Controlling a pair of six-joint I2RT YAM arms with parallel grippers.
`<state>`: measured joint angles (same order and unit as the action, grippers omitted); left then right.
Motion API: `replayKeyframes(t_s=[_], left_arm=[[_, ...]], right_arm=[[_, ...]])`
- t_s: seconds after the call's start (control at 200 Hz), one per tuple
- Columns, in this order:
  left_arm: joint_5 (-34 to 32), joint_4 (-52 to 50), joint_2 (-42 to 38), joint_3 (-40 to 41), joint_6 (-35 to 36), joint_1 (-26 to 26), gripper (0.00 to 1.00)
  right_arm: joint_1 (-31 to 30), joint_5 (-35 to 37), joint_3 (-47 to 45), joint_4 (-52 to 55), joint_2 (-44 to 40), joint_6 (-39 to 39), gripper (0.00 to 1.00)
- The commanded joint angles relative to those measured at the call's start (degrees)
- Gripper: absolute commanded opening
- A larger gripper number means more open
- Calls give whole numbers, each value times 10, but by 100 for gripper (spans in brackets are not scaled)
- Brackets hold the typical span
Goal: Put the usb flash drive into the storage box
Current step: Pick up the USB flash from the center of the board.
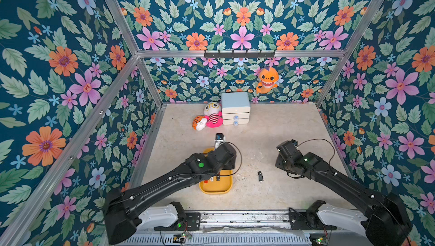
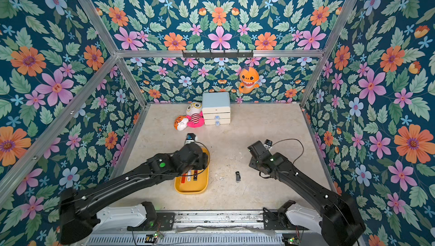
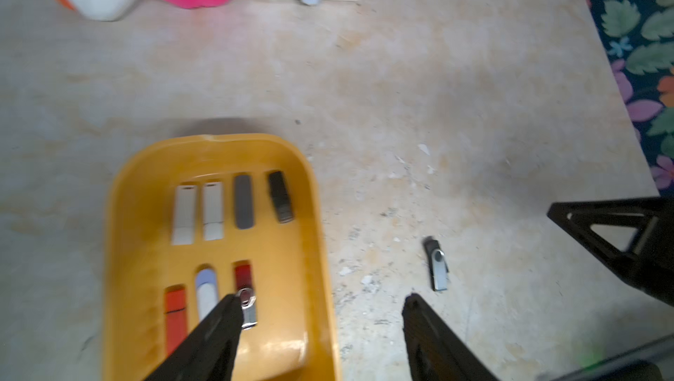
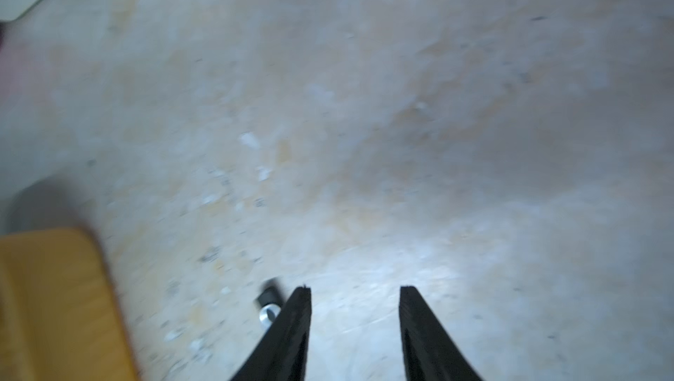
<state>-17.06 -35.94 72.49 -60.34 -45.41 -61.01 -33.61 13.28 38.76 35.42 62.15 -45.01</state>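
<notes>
Black-and-silver usb flash drive (image 1: 260, 176) lying near shallow yellow plastic storage box (image 1: 215, 189), left gripper (image 3: 322, 299) and right gripper (image 4: 355, 288) jaws apart, empty

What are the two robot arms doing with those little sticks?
They are tidying USB flash drives into the shallow yellow plastic storage box. Seven drives lie inside it. One black and silver swivel flash drive lies on the beige table beside the box, not yet picked up. The left gripper hangs open and empty over the box; the right gripper is open and empty near the loose drive.
</notes>
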Motion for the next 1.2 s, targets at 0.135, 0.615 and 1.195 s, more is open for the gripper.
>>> replayKeyframes(t_s=[0.135, 0.615, 1.195], left_arm=[[31, 60, 228, -91, -90, -48, 73], [107, 129, 392, -156, -144, -80, 69], [90, 31, 467, -221, -139, -109, 53]], right_arm=[[48, 30, -90, -51, -77, 33, 49], [69, 0, -104, -75, -68, 41, 50], [76, -9, -106, -78, -66, 43, 51]])
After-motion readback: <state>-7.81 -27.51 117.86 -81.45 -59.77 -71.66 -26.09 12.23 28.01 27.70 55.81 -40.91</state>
